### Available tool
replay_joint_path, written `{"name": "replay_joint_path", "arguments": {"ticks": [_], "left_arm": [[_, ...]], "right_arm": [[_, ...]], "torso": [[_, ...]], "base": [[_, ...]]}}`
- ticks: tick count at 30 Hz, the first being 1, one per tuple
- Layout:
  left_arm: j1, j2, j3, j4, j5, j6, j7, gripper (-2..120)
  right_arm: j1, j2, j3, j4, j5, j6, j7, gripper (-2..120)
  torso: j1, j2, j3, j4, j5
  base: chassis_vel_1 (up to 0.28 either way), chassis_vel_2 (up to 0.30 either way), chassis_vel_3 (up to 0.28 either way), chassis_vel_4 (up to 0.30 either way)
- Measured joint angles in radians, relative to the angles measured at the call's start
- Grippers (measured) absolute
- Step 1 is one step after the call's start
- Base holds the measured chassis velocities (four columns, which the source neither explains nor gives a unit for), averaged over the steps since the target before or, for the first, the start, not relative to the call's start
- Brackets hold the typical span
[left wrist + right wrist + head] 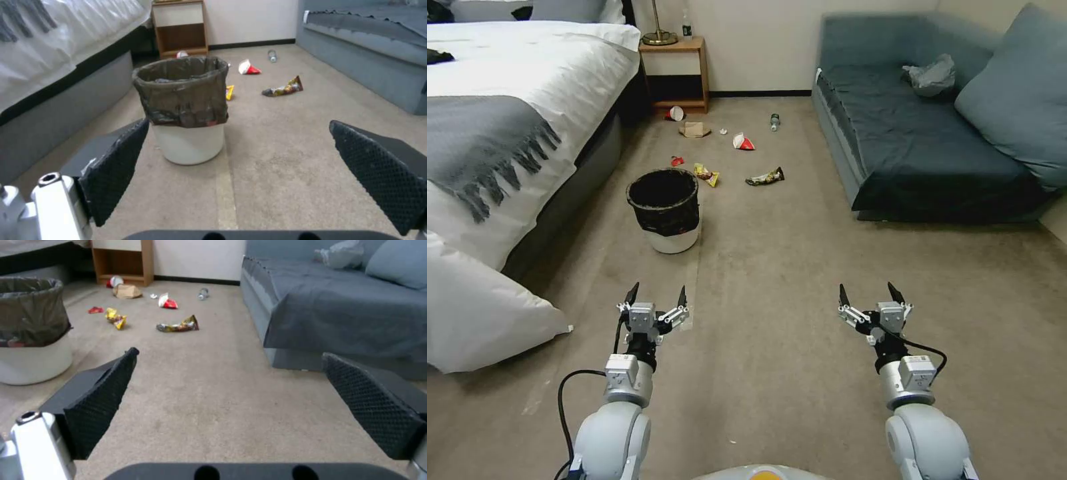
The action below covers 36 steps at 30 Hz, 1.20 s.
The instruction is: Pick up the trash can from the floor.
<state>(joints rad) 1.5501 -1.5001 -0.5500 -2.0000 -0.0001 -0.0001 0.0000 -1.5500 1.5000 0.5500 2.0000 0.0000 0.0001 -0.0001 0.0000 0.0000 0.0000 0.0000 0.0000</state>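
Observation:
The trash can [665, 210] is a small round white bin with a black liner bag folded over its rim, standing upright on the beige carpet floor [774, 280] beside the bed. The left wrist view has the trash can [184, 106] straight ahead; in the right wrist view the trash can [31, 330] sits off to one side. My left gripper [657, 299] is open with nothing in it, a short way in front of the can and apart from it. The right gripper [870, 298] is open too, over bare carpet well to the can's right.
A bed [507, 127] with a grey throw runs along the left, a white pillow [474, 307] on the floor by it. A blue sofa [934, 133] stands right. Wrappers [766, 177], a bottle [774, 121] and a cup [675, 113] litter the carpet before a wooden nightstand [675, 73].

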Motion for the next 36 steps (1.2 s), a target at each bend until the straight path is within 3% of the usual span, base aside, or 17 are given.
{"name": "replay_joint_path", "arguments": {"ticks": [30,33,35,36], "left_arm": [[0.000,0.000,0.000,0.000,0.000,-0.001,0.000,100],[0.000,0.003,0.005,0.006,-0.001,-0.011,-0.001,100],[0.000,0.025,0.041,0.041,-0.012,-0.078,-0.013,91],[0.000,0.025,0.041,0.041,-0.012,-0.078,-0.013,91]], "right_arm": [[0.000,0.000,0.000,0.000,0.000,0.000,0.000,100],[-0.005,0.002,0.000,0.000,0.000,0.005,0.000,100],[-0.014,0.005,0.000,-0.001,-0.003,0.019,0.000,100],[-0.014,0.005,0.000,-0.001,-0.003,0.019,0.000,100]], "torso": [[0.000,0.000,0.000,0.0000,0.0000],[0.000,0.000,0.000,0.0000,0.0000],[0.000,0.000,0.000,0.0002,-0.0002],[0.000,0.000,0.000,0.0002,-0.0002]], "base": [[0.000,0.000,0.000,0.000],[0.000,0.000,0.000,0.000],[0.000,0.000,0.000,0.000],[0.000,0.000,0.000,0.000]]}}
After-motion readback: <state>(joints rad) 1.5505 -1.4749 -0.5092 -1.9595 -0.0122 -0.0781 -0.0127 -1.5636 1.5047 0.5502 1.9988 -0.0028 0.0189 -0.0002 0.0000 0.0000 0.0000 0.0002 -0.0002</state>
